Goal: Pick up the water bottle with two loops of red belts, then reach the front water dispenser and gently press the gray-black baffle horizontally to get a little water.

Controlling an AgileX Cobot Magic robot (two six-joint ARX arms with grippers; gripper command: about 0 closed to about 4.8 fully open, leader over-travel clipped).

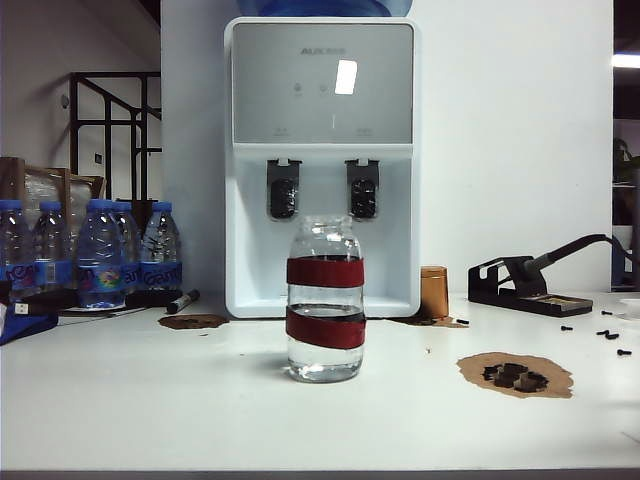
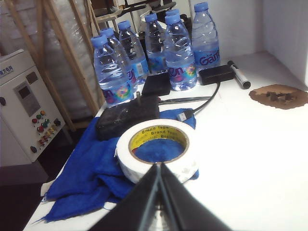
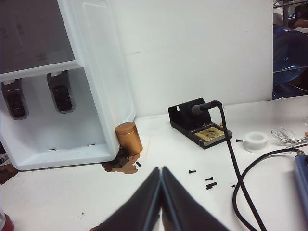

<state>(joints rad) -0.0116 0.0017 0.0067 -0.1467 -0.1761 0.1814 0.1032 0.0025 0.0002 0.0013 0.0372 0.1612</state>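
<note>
Left pincer (image 2: pixel 160 166) pressed together, empty, above the tape roll (image 2: pixel 156 154). Right pincer (image 3: pixel 161 169) together too, holding nothing. Water bottle (image 1: pixel 325 300) stands on the desk (image 1: pixel 150 390) before the water dispenser (image 1: pixel 322 160).

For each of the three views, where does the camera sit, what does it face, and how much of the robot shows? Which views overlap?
Exterior view: low at the table's near edge, facing the water bottle with the water dispenser behind it; no arm shows.
Left wrist view: on the left arm, above the shut left gripper, facing a tape roll, blue cloth and plastic bottles.
Right wrist view: on the right arm, above the shut right gripper, facing the dispenser's base, a copper cup and soldering stand.
Shared: exterior and right wrist views both show dispenser, cup, stand; exterior and left wrist views share the plastic bottles.
</note>
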